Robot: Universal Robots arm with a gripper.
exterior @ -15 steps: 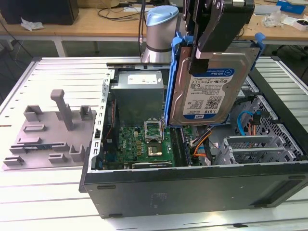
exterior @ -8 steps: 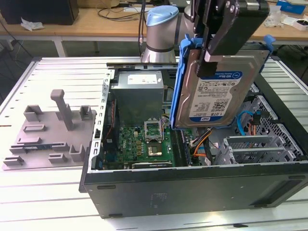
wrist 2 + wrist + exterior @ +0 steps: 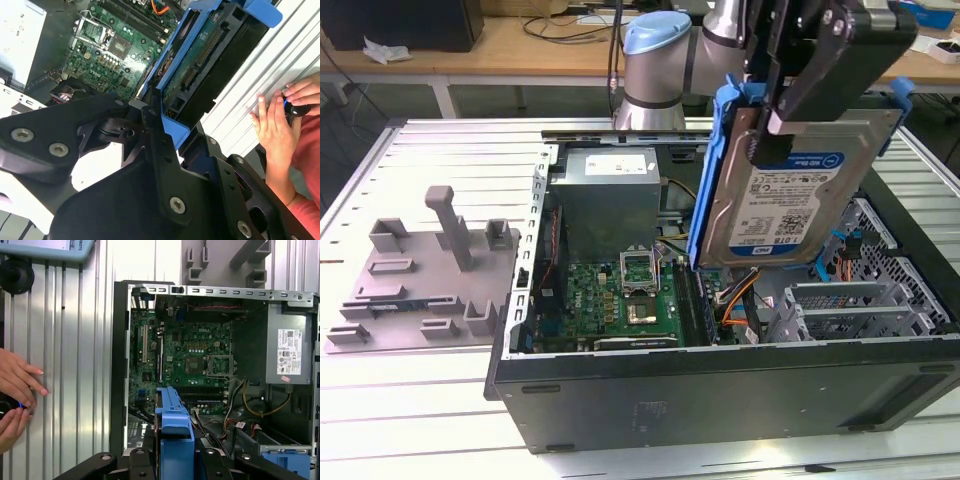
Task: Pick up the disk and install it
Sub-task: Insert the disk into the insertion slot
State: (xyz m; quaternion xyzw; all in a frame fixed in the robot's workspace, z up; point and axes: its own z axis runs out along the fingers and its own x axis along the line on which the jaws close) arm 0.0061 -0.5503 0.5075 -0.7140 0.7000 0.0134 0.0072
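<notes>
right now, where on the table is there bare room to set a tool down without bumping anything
Bare slats: the table beyond the grey fixture, and the strip along the open case's wall nearest the exterior camera. Crowded inside: motherboard, cables, drive cage, the disk held above. A person's hand rests on slats beside the case.

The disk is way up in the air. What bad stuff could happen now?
1. The gripper holds the disk tilted above the open case. If it slipped, it could fall onto the motherboard.
2. Orange cables lie under the disk, and lowering it could snag them.
3. A person's hand rests on the table beside the case, maybe near the arm's path.
</notes>
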